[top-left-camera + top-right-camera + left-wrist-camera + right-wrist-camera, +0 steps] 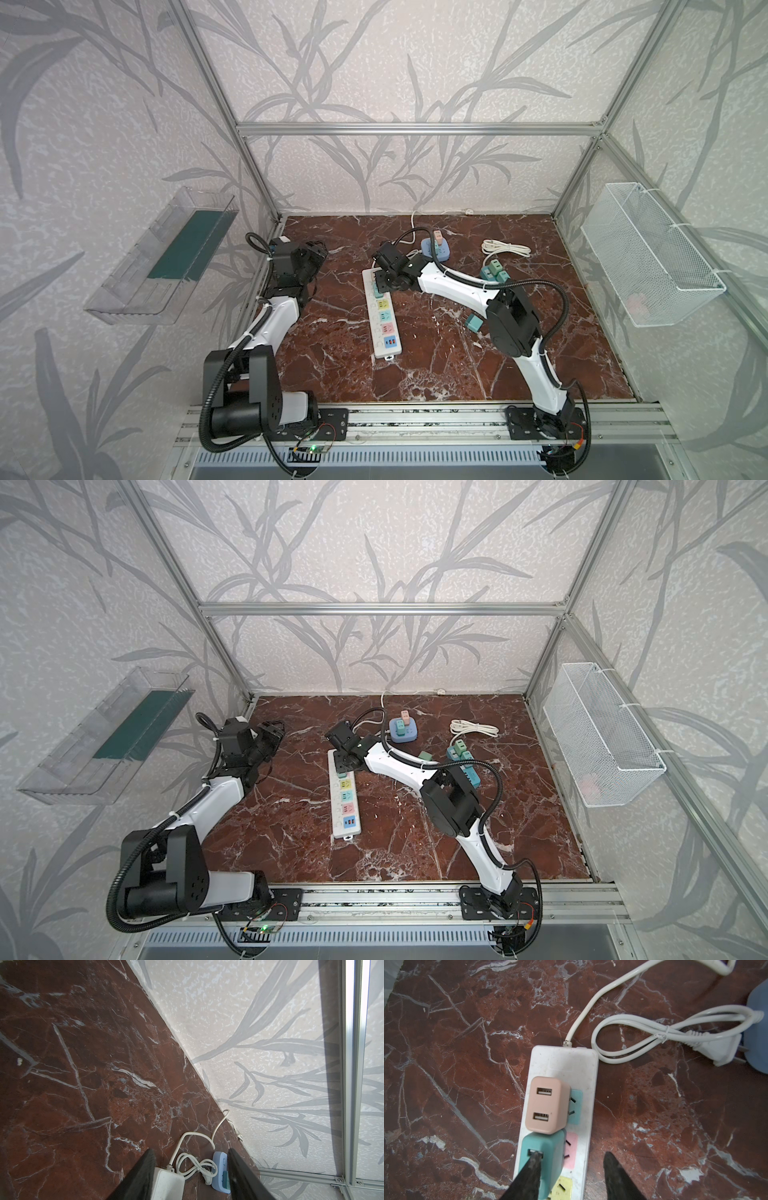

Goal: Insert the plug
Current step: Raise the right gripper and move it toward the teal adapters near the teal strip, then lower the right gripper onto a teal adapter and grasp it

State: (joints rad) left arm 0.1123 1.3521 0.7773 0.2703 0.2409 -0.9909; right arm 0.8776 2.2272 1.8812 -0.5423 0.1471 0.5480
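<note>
A white power strip lies on the red marble floor in both top views. In the right wrist view a pink USB plug and a teal plug stand side by side on the strip, their pins hidden. My right gripper hovers over the strip's far end, open. One fingertip lies over the teal plug's top, the other is beside the strip over the marble. My left gripper is open and empty, held up at the far left.
A blue round socket hub with small plugs sits behind the strip, near a bundled white cord. A coiled cord and teal plugs lie far right; another teal plug is beside the right arm. A wire basket hangs right, a clear tray left.
</note>
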